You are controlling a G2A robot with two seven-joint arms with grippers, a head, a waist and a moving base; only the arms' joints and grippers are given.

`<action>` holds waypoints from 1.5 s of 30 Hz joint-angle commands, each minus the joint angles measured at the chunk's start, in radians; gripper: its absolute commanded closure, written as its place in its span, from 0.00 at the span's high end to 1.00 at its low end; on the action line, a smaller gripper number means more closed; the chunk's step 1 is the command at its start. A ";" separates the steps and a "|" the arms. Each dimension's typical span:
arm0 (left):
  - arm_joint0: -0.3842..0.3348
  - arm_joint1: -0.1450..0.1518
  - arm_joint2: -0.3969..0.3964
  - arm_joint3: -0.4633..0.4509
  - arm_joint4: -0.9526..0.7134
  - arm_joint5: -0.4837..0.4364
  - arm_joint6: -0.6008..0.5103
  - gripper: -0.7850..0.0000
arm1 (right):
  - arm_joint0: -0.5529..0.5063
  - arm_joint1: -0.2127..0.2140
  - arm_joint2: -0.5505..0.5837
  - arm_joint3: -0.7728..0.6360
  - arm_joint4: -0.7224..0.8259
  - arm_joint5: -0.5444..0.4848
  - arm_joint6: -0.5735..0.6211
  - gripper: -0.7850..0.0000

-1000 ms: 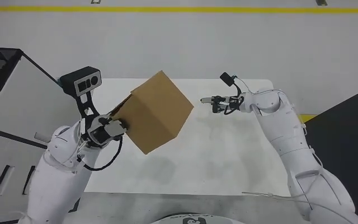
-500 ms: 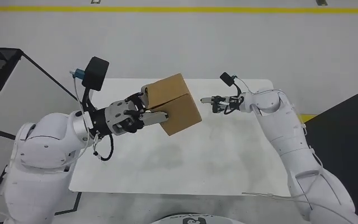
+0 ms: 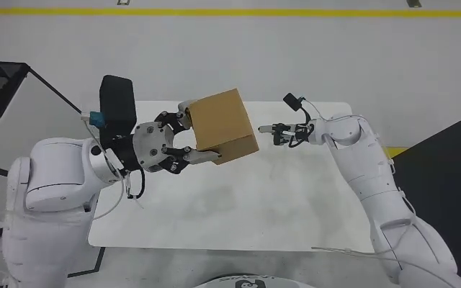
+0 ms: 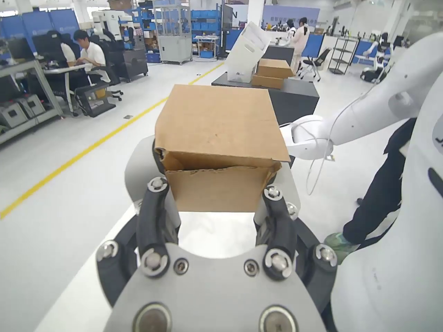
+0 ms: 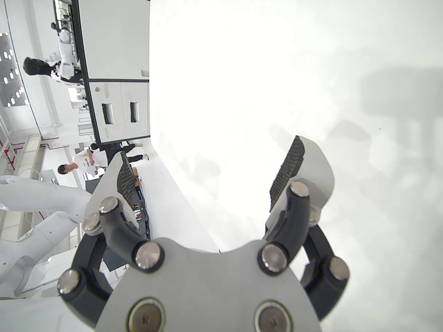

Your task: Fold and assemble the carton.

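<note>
So the left pincer is clamped on the carton, holding it tilted over the desk's far middle part, with the right pincer hanging open and empty just beside it.

A white table stands on grey floor, a yellow line beyond.

Large robotics lab, blue storage bins, staffed desks, yellow floor line
</note>
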 commanded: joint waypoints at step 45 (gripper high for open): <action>-0.050 -0.001 0.006 -0.016 1.549 -0.247 1.023 0.00 | 0.000 0.000 0.000 0.000 0.000 0.000 0.000 1.00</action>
